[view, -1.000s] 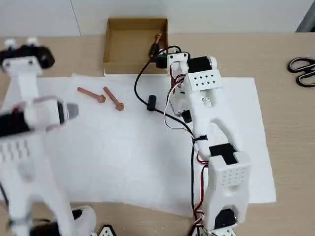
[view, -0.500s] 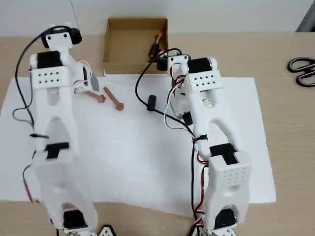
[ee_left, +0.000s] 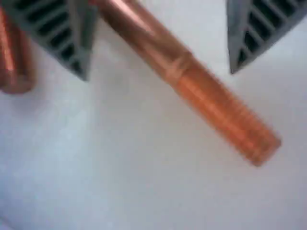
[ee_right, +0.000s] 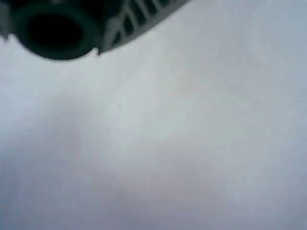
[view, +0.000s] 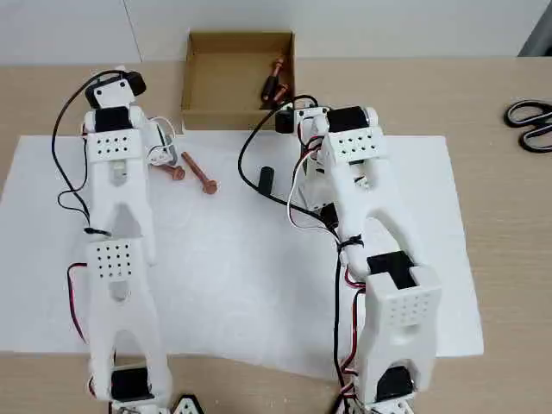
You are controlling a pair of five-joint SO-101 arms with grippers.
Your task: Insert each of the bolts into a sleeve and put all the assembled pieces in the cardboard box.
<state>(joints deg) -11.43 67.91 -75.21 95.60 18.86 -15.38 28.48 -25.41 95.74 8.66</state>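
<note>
Paper white on wooden table, left hand released astride bolt, right hand grip unclear

Light wood table pretty much everywhere, big white paper sheet spread across the middle, plain white backdrop along 12 o'clock, scissors parked at 2 o'clock.

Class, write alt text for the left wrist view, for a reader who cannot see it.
A copper-coloured threaded metal bolt lies on white paper between the open grey ribbed fingers of the left gripper. Part of a second copper bolt lies beside one finger.
</note>
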